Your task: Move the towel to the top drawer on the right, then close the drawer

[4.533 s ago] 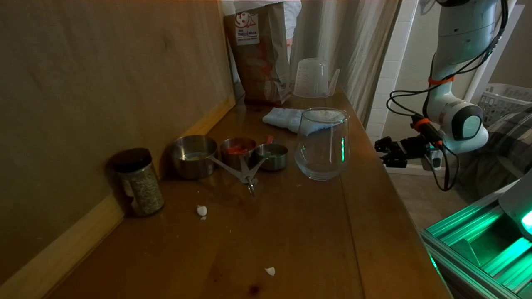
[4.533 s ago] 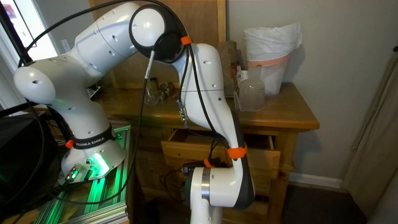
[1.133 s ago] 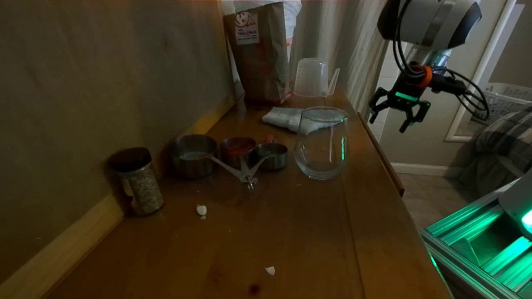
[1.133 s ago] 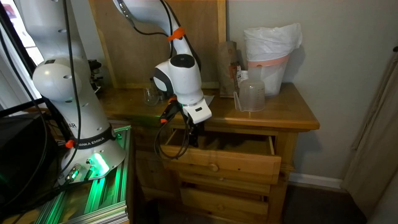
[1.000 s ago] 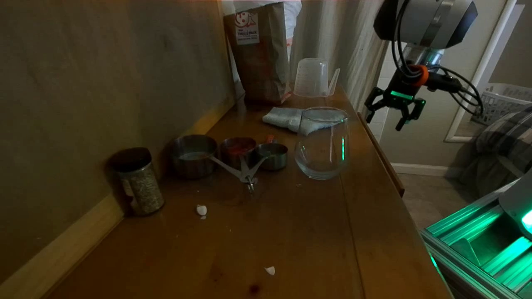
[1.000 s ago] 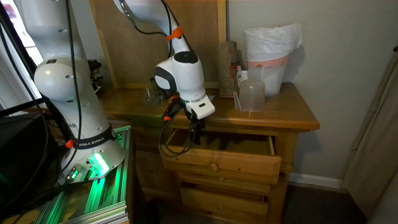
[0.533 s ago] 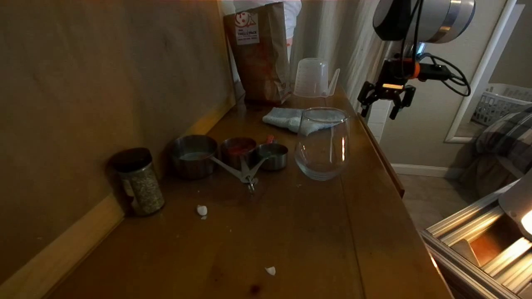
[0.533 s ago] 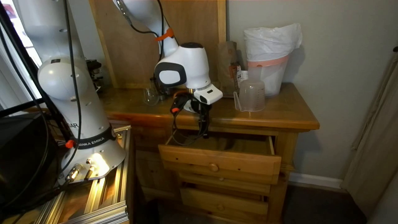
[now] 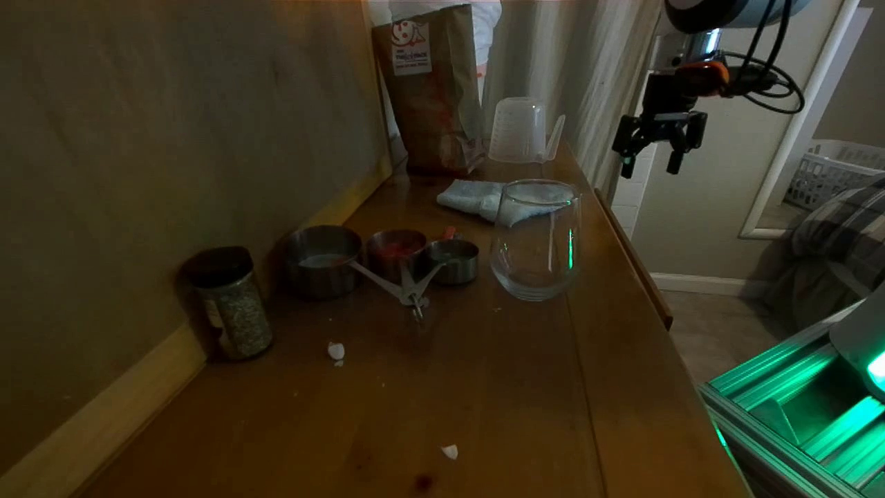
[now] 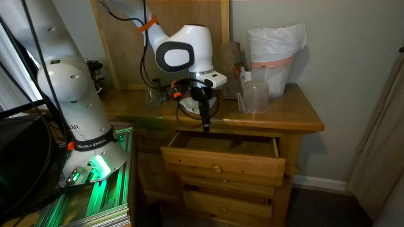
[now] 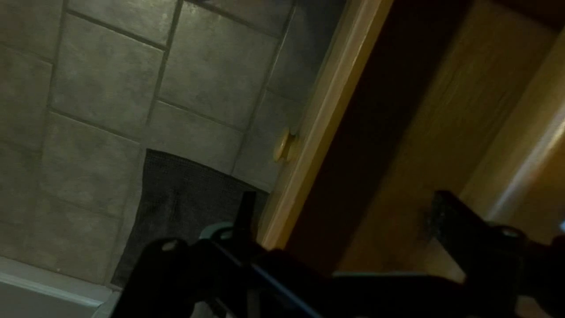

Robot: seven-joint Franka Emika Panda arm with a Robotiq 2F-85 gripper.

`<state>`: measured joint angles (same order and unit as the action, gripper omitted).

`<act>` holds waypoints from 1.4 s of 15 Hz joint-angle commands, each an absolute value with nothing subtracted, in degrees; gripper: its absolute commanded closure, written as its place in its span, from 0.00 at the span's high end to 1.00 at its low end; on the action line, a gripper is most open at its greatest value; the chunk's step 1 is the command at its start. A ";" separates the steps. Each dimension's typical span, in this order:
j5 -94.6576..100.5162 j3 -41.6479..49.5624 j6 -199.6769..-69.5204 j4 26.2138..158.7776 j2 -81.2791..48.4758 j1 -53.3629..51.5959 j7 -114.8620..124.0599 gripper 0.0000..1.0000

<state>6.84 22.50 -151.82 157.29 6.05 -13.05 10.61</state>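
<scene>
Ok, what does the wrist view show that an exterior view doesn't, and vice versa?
Only the wrist view: a dark mat.
Only an exterior view: the clear glass, measuring cups, paper bag and, as far as I can tell, the towel.
Both: the open tool, floor and the top drawer's front edge, inside and knob.

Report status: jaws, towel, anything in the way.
Jaws open, holding nothing, above the pulled-out top drawer. Towel on the wooden tabletop, not yet in the drawer. Possible snag: stemless glass, near the towel but apart.
</scene>
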 commanded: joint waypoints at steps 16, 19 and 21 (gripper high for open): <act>-5.12 -0.67 -148.91 157.24 8.54 -9.76 -8.88 1.00; -5.88 -1.80 -151.58 157.16 6.83 -9.84 -11.25 1.00; -6.04 -2.36 -152.60 156.59 5.15 -9.77 -12.24 1.00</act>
<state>-3.82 -1.51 -150.40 157.30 7.69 -9.69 -9.08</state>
